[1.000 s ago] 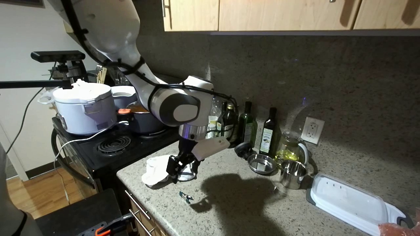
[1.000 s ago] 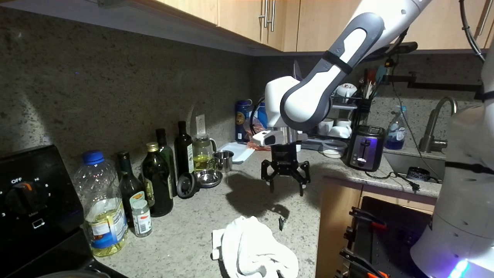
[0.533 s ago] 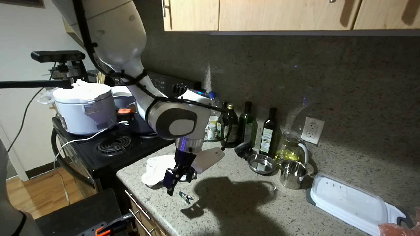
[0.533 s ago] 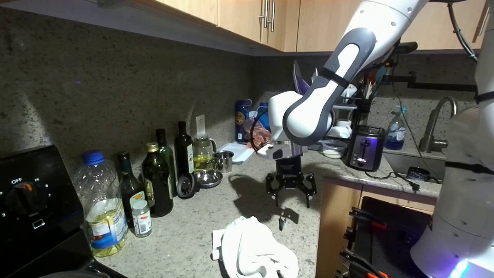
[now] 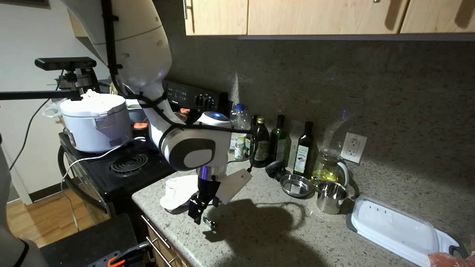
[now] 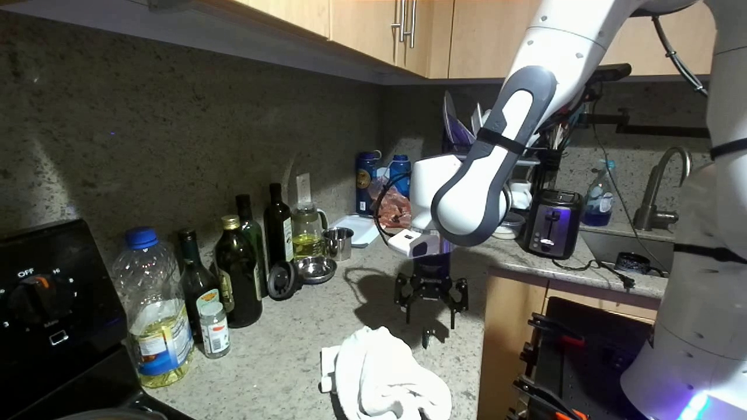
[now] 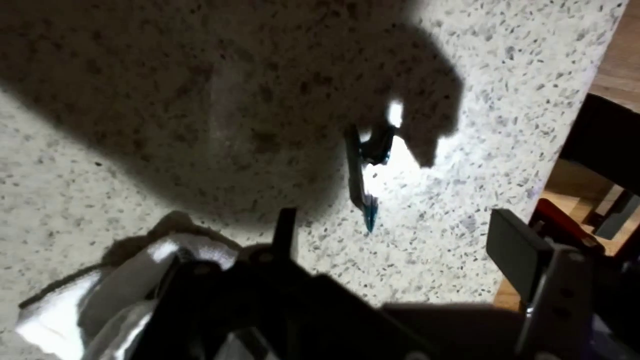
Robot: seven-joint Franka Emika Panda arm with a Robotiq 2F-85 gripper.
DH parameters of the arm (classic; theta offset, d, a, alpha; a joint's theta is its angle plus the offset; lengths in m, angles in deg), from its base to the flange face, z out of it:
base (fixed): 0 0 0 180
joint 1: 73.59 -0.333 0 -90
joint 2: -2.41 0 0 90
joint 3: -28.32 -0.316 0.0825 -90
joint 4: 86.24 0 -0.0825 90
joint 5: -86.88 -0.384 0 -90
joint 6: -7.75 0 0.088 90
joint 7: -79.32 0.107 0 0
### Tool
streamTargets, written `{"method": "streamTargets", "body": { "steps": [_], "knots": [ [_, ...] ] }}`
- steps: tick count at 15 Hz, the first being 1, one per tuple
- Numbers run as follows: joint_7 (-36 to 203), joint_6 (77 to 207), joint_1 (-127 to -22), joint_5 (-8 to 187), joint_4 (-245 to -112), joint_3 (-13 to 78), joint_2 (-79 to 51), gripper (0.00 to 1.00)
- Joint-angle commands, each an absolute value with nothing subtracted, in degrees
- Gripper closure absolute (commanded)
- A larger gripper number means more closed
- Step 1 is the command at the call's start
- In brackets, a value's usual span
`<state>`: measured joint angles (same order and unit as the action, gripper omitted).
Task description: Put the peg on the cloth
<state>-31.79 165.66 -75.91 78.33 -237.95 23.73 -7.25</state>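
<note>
The peg is a small dark clip with a teal tip. It lies on the counter in both exterior views (image 5: 209,223) (image 6: 426,338) and in the wrist view (image 7: 356,175). The white cloth is a crumpled heap on the counter near the peg, in both exterior views (image 5: 178,194) (image 6: 385,379) and at the lower left of the wrist view (image 7: 120,295). My gripper (image 6: 430,321) is open and empty, a little above the counter close to the peg. In the wrist view the peg's teal tip lies just beyond the open fingers (image 7: 395,225), nearer the left finger.
Several oil bottles (image 6: 238,274), a steel bowl (image 5: 295,185), a steel cup (image 5: 331,197) and a glass jug (image 5: 328,170) stand along the back wall. A white lidded container (image 5: 395,226) lies farther along. The stove (image 5: 128,163) adjoins the counter. The counter's front edge is near the peg.
My gripper has come down toward the counter and closer to the peg, staying open. Its shadow has moved with it. The peg and the cloth have not moved.
</note>
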Motion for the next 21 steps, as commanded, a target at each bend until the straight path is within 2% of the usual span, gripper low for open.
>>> {"method": "streamTargets", "body": {
  "steps": [1,4,6,8,9,10,13,16,19,21],
  "knots": [
    [-30.94,171.22,-73.7,78.8,-239.13,21.84,-8.82,0.01],
    [-29.82,173.2,-72.47,80.01,-239.51,21.73,-10.05,0.01],
    [-29.69,173.96,-71.46,80.27,-239.56,21.64,-10.77,0.08],
    [-29.52,174.48,-70.59,80.56,-239.5,21.54,-11.38,0.18],
    [-29.39,174.53,-70.28,80.69,-239.41,21.5,-11.66,0.33],
    [-29.28,174.59,-70.02,80.88,-239.34,21.5,-11.91,0.32],
    [-28.92,174.56,-69.56,81.51,-239.19,21.48,-12.43,0.47],
    [-28.02,174.52,-69.46,82.26,-239.09,21.45,-12.7,0.53],
    [-27.6,174.39,-69.35,83.2,-239.02,21.49,-12.88,0.69],
    [-26.73,174.3,-69.24,83.64,-238.93,21.33,-13.05,0.66]
  ]
}}
